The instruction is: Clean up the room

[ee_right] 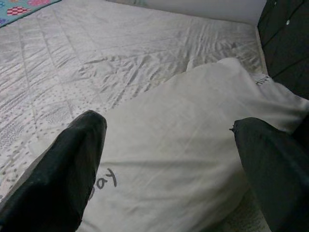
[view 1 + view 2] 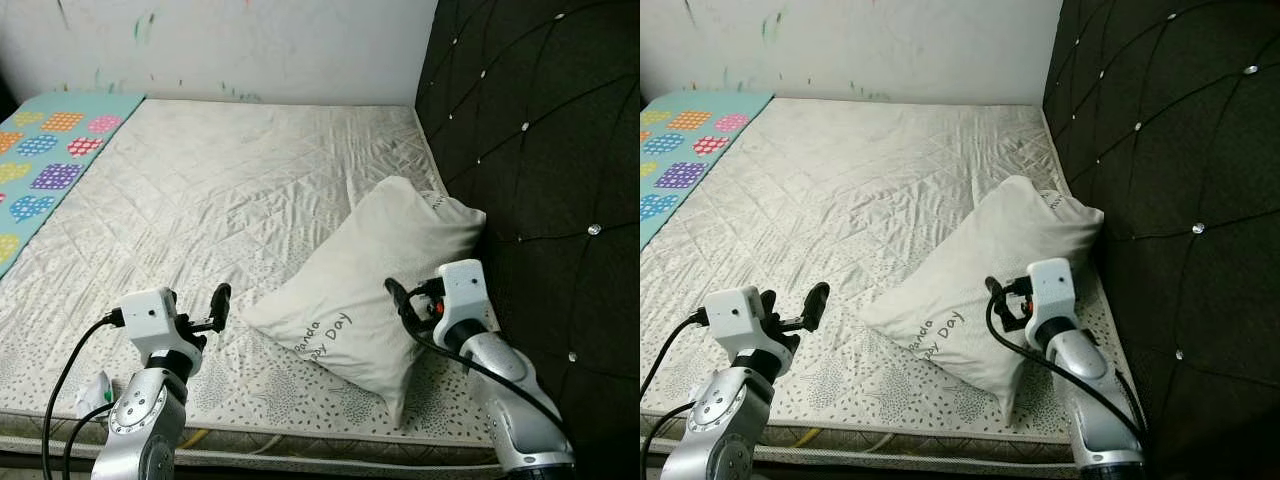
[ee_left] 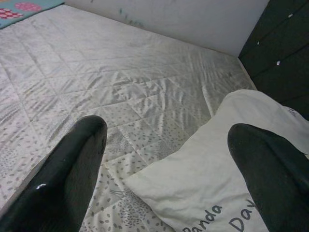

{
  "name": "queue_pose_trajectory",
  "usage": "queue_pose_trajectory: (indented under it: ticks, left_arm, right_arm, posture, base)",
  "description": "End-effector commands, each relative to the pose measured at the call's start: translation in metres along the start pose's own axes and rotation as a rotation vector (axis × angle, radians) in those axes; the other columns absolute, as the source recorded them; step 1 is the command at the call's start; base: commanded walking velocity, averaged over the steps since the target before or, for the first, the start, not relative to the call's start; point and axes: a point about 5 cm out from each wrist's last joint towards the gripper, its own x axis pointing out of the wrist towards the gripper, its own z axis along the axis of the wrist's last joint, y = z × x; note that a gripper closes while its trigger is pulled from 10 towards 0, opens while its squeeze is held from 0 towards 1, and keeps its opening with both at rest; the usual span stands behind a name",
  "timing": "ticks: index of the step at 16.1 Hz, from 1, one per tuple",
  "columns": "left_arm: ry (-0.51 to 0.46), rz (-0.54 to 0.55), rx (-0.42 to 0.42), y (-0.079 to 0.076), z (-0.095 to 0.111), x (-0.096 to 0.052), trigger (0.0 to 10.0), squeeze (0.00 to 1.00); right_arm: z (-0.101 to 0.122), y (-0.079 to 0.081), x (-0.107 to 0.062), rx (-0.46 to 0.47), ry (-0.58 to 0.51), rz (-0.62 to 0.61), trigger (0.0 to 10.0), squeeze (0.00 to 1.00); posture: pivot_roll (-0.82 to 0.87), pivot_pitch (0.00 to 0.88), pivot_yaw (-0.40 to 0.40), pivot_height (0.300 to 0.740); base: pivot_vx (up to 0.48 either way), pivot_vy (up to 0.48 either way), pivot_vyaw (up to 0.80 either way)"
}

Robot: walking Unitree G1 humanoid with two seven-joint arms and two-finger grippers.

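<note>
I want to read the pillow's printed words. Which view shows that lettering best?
The left eye view: the pillow lies whole on the mattress, its lettering partly visible near the lower edge. The right eye view shows it likewise. The left wrist view cuts the words off; the right wrist view shows a few letters.

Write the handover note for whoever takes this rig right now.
Left gripper: open, empty, over the mattress just off the pillow's left corner.
Right gripper: open, empty, above the pillow's right part.
Pillow: lies askew on the mattress, one end against the dark headboard.
Done: nothing gripped yet.
Left: probably take hold of the pillow and set it straight.
</note>
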Motion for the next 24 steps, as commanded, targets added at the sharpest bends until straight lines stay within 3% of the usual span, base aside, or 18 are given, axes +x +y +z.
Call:
queue_pose_trajectory:
  ticks: [1,24]
  left_arm:
    - [-0.008,0.0,0.005,0.001,0.003,0.0,10.0,0.0]
    - [-0.017,0.007,0.003,0.0,0.003,0.003,10.0,0.0]
  right_arm:
    - [0.004,-0.002,0.001,-0.006,-0.016,-0.006,10.0,0.0]
    - [0.013,-0.001,0.007,-0.05,-0.057,0.021,10.0,0.0]
  posture:
    - [-0.18,0.028,0.009,0.74]
    - [-0.19,0.041,0.007,0.74]
  base:
    - [0.0,0.48,0.0]
    - [0.0,0.48,0.0]
